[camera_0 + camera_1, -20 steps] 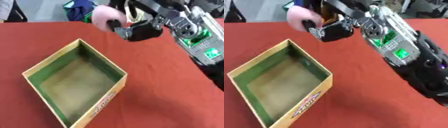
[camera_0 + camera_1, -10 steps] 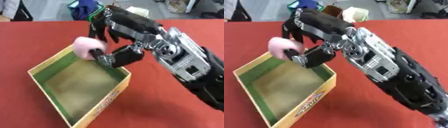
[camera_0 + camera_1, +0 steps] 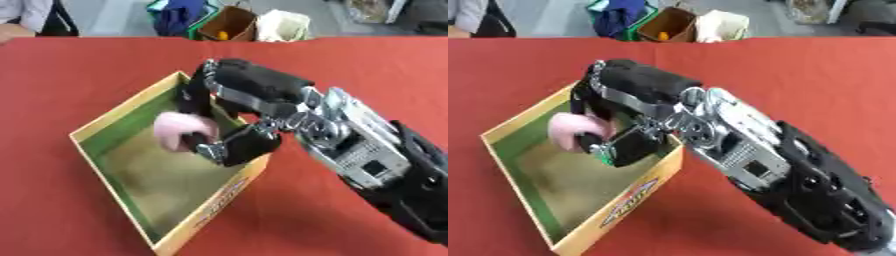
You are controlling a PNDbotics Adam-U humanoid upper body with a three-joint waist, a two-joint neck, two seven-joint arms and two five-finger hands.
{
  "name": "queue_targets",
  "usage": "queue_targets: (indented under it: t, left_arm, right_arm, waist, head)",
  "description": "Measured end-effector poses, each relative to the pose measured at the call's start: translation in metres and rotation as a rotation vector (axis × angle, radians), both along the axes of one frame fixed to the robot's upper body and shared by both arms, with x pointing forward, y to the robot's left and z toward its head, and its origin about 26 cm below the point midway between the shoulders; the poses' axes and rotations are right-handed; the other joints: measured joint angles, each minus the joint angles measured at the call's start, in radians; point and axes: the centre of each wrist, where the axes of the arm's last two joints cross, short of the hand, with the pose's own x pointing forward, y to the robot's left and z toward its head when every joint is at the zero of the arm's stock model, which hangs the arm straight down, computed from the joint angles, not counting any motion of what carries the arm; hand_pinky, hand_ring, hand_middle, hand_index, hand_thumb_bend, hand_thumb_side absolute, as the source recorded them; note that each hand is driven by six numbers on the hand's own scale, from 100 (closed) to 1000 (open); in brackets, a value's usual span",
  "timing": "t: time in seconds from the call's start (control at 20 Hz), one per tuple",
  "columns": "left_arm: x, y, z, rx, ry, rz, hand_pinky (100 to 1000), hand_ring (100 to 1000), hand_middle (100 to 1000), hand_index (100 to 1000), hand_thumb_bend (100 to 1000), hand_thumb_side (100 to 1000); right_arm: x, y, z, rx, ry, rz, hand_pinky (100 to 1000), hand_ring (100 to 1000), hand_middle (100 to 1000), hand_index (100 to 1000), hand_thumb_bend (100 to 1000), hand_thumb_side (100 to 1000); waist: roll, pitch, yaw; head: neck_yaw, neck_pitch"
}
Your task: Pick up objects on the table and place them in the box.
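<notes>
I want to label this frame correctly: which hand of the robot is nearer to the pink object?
Right. The right hand holds the pink object, with fingers and thumb curled round it, over the inside of the box. The left hand appears in neither view.

Bright, even light; soft blur.

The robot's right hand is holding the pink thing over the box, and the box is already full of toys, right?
Not quite. The right hand does hold the pink thing over the box, fingers curled round it, but the box is not full of toys. The left eye view shows only its bare brown floor and green inner walls, with nothing lying inside.
</notes>
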Motion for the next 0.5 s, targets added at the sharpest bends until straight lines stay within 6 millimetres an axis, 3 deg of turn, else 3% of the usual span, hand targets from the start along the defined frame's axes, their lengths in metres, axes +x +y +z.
queue_targets:
  t: [0.1,0.2,0.3,0.5]
  left_arm:
    - [0.0002,-0.0001,0.0003,0.0,-0.001,-0.001,407,365,297,451,100,806]
    - [0.0002,-0.0001,0.0004,0.0,-0.001,-0.001,407,365,297,451,100,806]
    - [0.0002,-0.0002,0.0004,0.0,-0.001,-0.001,407,365,297,451,100,806]
    - [0.0003,-0.0002,0.0006,0.0,-0.001,-0.002,407,365,296,451,100,806]
  right_arm:
    - [-0.0009,0.0017,-0.0039,-0.021,0.016,-0.01,304,530,375,544,100,106]
    - [-0.0018,0.0039,-0.007,-0.043,0.037,-0.012,326,546,407,603,100,171]
    - [-0.0025,0.0054,-0.0087,-0.074,0.055,-0.008,364,575,465,725,100,267]
    - [-0.0026,0.0058,-0.0091,-0.116,0.073,0.003,405,624,541,798,232,350]
  waist:
    - [0.0,0.0,0.0]
    - [0.0,0.0,0.001]
    - [-0.001,0.0,0.001]
    - [-0.002,0.0,0.001]
  head:
    - [-0.005,0.0]
    - [-0.011,-0.001]
    - [-0.018,-0.002]
    - [-0.027,-0.008]
